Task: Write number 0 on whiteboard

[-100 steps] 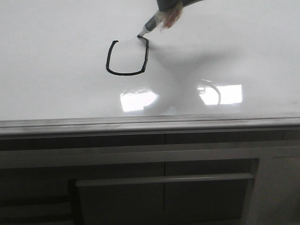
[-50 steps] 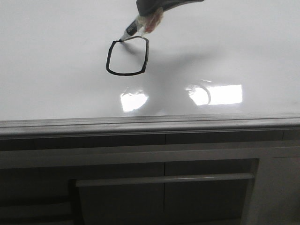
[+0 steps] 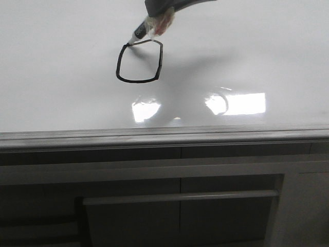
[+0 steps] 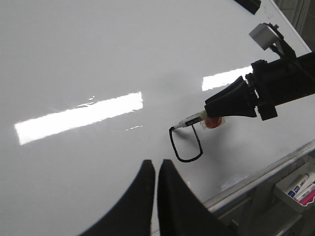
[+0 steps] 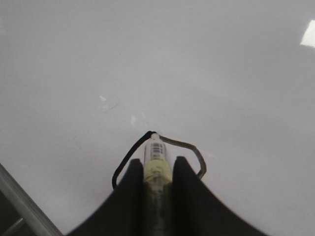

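Front view gives you the number 0 as a boxy black loop on the whiteboard, with its outline closed at the upper left corner, where the marker tip touches the line. Your right gripper sits just above and to the right of that corner, clamped on the marker, which slants down from the gripper to the board. In the right wrist view the marker's barrel lies pinched between the two dark fingers, and the loop curves out on both sides of the tip. From the left wrist view you see your left gripper hanging over the board near the loop, its two fingers almost touching and holding nothing. The right arm reaches in from beyond the loop on that gripper's far side. Bright rectangular light patches reflect on the glossy surface nearer the grey edge rail, below the drawing. A tray of spare markers hangs under the rail.
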